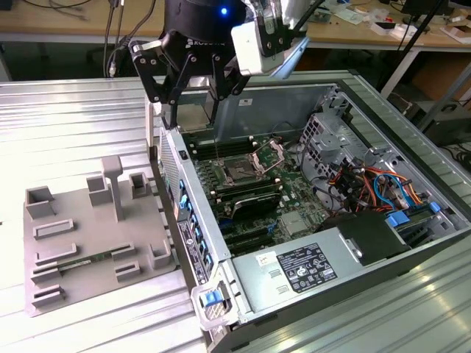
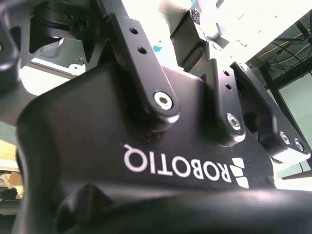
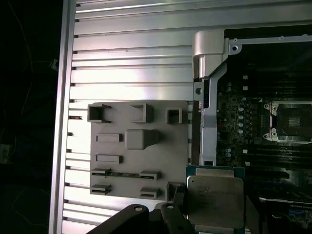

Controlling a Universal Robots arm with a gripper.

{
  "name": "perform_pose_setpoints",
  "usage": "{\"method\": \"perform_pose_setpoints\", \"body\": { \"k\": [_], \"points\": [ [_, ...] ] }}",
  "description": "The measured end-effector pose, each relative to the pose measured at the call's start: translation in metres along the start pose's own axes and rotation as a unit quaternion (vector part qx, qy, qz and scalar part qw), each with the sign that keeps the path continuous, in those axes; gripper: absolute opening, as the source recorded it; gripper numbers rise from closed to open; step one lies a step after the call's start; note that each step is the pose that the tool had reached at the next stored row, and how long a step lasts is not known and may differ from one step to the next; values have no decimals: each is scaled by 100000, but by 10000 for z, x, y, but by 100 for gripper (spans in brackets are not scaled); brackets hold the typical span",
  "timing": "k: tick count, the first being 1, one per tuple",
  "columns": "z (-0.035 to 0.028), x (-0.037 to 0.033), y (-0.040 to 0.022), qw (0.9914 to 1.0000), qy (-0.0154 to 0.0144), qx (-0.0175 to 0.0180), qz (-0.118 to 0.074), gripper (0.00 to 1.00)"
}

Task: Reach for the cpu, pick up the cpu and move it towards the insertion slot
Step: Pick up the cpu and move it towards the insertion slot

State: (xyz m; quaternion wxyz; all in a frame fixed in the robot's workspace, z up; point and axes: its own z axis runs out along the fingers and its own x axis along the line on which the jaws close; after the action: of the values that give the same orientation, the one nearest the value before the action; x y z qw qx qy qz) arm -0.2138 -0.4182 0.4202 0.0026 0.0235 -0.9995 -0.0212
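The cpu (image 1: pixel 193 116) is hanging in the air, and the hand (image 1: pixel 190 121) is gripping it by its edges. It is hovering over the wall of the open computer case (image 1: pixel 257 107) that is facing the grey tray (image 1: pixel 88 220) on the desk (image 1: pixel 73 125). The insertion slot (image 1: pixel 239 173) is lying well apart from it inside the case, with its bracket (image 1: pixel 268 156) standing open. Such a thin edge grip is risking a tilt or slip, and a crooked chip could be striking the bracket or the slot's contacts.
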Motion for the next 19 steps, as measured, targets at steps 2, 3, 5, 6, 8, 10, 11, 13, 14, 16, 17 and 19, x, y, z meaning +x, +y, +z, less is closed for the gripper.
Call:
{"method": "perform_pose_setpoints", "body": {
  "k": [2, 3, 5, 6, 8, 10, 11, 13, 14, 16, 17, 19],
  "points": [
    [0, -23, -1, 100000, 4, 1, -1, 55],
    [-1, -39, -2, 100000, 8, 3, -1, 55],
    [-1, -65, -3, 100000, 10, -2, 0, 55],
    [-1, -81, -4, 100000, 12, 2, -4, 55],
    [-1, -108, -5, 100000, 14, -2, -4, 55],
    [-1, -138, -6, 100000, 16, 0, 2, 55],
    [-1, -151, -7, 100000, 16, 1, 1, 55],
    [-1, -176, -8, 100000, 20, 2, -1, 55],
    [-1, -187, -9, 100000, 20, -1, 2, 55],
    [-2, -210, -10, 100000, 24, 1, 2, 55],
    [-2, -221, -10, 100000, 26, 2, 2, 55],
    [-2, -245, -12, 100000, 28, 1, 0, 55]
  ]
}}
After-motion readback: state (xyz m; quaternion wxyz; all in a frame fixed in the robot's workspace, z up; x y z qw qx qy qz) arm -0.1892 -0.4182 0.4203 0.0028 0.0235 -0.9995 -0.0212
